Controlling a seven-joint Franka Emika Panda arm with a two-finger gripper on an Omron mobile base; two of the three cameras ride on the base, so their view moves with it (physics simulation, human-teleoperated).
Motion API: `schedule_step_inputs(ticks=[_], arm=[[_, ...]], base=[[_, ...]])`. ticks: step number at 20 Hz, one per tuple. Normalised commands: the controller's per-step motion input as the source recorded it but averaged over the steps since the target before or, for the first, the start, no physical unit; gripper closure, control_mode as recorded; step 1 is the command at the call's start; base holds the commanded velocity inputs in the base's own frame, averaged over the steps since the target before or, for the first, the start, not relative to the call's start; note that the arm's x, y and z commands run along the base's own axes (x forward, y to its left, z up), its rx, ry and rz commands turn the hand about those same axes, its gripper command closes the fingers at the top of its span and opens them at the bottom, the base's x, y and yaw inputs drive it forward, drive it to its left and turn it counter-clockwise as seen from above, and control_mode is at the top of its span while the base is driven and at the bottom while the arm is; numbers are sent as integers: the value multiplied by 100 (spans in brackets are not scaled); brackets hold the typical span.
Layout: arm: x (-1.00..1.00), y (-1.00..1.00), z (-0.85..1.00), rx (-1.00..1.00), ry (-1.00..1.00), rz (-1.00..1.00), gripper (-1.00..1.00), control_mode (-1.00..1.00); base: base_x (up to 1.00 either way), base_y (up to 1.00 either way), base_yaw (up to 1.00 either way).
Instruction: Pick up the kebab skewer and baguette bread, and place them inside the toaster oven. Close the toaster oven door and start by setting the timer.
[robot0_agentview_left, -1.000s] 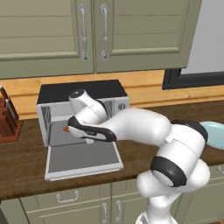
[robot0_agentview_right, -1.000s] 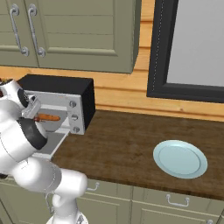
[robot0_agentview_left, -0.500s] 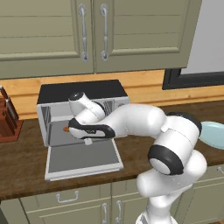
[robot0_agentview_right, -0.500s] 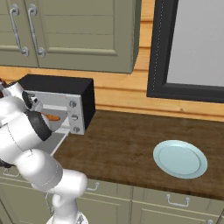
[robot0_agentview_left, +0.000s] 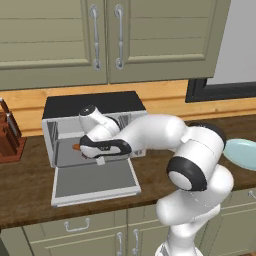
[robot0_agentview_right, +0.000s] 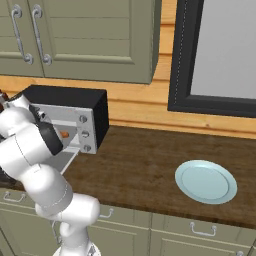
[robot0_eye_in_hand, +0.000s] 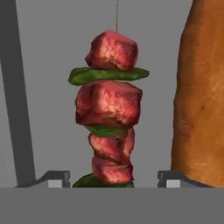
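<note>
Since a second ago: arm reached deeper into toaster oven (robot0_agentview_left: 95, 132), jaws now parted. Toaster oven door (robot0_agentview_left: 95, 182) hanging down, open. Baguette bread (robot0_eye_in_hand: 201, 96) lying inside along right side, just beside kebab skewer (robot0_eye_in_hand: 109, 118). Gripper (robot0_eye_in_hand: 113, 179) spread wide either side of skewer, apparently released. Skewer's lower end cut off; knobs in plain view.

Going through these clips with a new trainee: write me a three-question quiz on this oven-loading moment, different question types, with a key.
1. True or false: the toaster oven door is shut.
2. In the hand view, what lies beside the kebab skewer? A) baguette bread B) a knife C) a cup
3. What sits on the counter to the right of the toaster oven?

Key: 1. False, it hangs open. 2. A. 3. A light blue plate.
</note>
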Motion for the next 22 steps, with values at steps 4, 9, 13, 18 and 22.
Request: schedule_step_inputs(ticks=[4, 9, 13, 18, 22], arm=[[1, 0, -1, 0, 0, 1, -100, -100], [-28, 13, 24, 1, -1, 2, -100, -100], [-52, 10, 36, 3, 0, -6, -100, -100], [-96, 0, 0, 15, 0, -25, -100, -100], [-100, -1, 0, 20, 0, -61, -100, -100]], base=[[0, 0, 0], [0, 0, 0], [0, 0, 0], [0, 0, 0], [0, 0, 0]])
